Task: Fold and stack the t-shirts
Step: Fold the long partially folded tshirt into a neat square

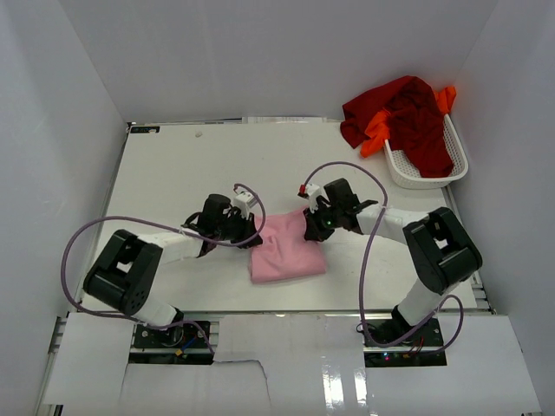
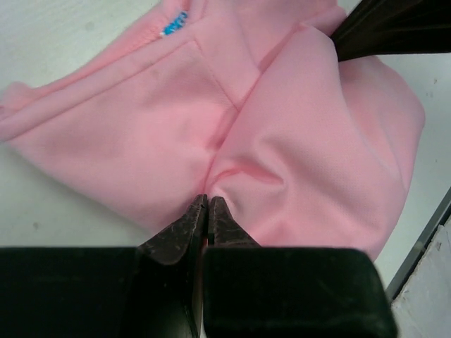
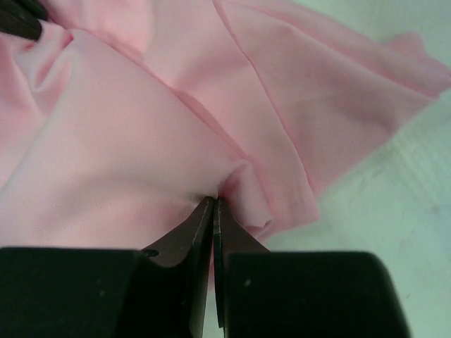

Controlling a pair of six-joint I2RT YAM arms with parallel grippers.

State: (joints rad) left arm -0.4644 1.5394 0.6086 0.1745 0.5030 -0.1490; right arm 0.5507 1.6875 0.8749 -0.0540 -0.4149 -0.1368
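Bright, even light comes from above the table [image 1: 173, 173]. Shadows on it are soft and faint. The shiny strip [image 1: 347, 381] below its near edge glares. Up close, the pink shirt [image 2: 141, 141] looks a little fuzzy.

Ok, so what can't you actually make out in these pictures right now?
- The orange shirt: top view, mostly covered by the red shirt heaped over the basket.
- The label on the pink shirt: left wrist view, too blurred to read.
- Lower layers of the pink shirt: every view, covered by its own top fold.
- Full outline of the pink shirt: both wrist views, cut off by the frame edges.
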